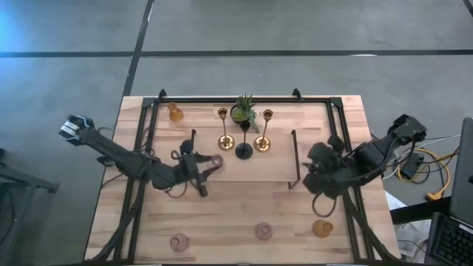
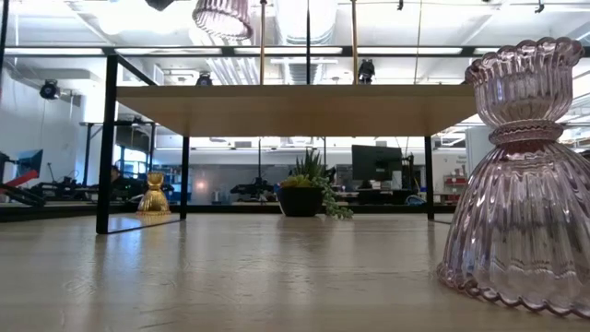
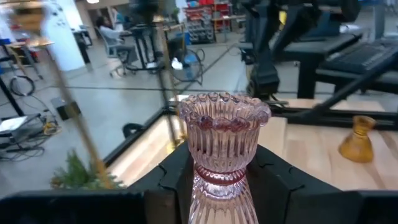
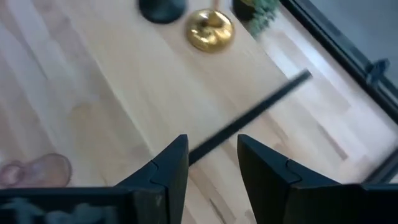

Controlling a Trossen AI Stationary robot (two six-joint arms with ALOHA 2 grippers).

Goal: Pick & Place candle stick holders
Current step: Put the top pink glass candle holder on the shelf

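Observation:
My left gripper [image 1: 205,165] is shut on a pink glass candle stick holder [image 3: 224,134], which it keeps in the air by the left end of a low wooden shelf [image 1: 244,168]. In the low view the holder [image 2: 223,17] shows above the shelf top. My right gripper [image 1: 319,176] is open and bare, slanting down past the shelf's right end. Two tall gold holders [image 1: 225,140] [image 1: 262,142] and a black one [image 1: 244,151] stand on their bases on the shelf. My left gripper pinches the pink holder at its narrow waist [image 3: 217,177] between its two fingers. The fingers [image 3: 171,186] come in level from the table's left. The holder stands upright in the hold with its scalloped cup [image 3: 224,112] on top, clear of table and shelf.
A potted plant [image 1: 244,111] and an amber holder [image 1: 175,112] stand at the back. Near the front edge stand two pink holders [image 1: 178,241] [image 1: 264,231] and an amber one [image 1: 321,227]. A black frame [image 1: 140,133] borders the table.

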